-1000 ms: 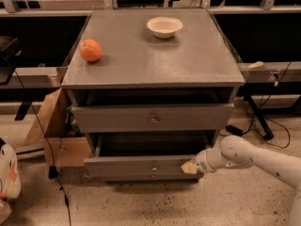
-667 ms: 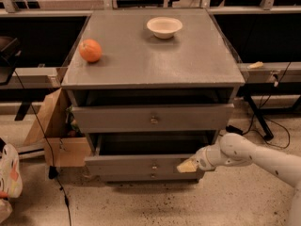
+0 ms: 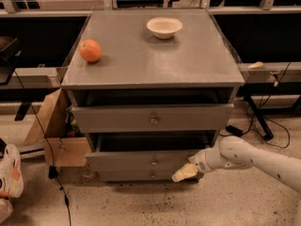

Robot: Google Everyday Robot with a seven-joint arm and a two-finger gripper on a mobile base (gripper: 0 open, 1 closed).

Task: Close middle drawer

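Note:
The middle drawer (image 3: pixel 141 160) is a wide grey drawer with a low front panel and a small round knob (image 3: pixel 154 162). It stands pulled out from the grey cabinet (image 3: pixel 150 60), with its dark inside showing above the panel. My gripper (image 3: pixel 185 172) is on a white arm reaching in from the right. It sits at the right end of the drawer's front panel, at its lower edge, touching or nearly touching it. The taller top drawer (image 3: pixel 153 118) is above. The lowest drawer (image 3: pixel 141 175) shows as a thin strip just under the middle one.
An orange fruit (image 3: pixel 90 50) and a white bowl (image 3: pixel 164 27) sit on the cabinet top. A cardboard box (image 3: pixel 54 135) stands at the cabinet's left. Cables (image 3: pixel 56 182) run over the floor at left, and a stand leg and cables (image 3: pixel 256 119) are at right.
My gripper has moved a little left and down along the middle drawer's front. The drawer looks pushed in slightly.

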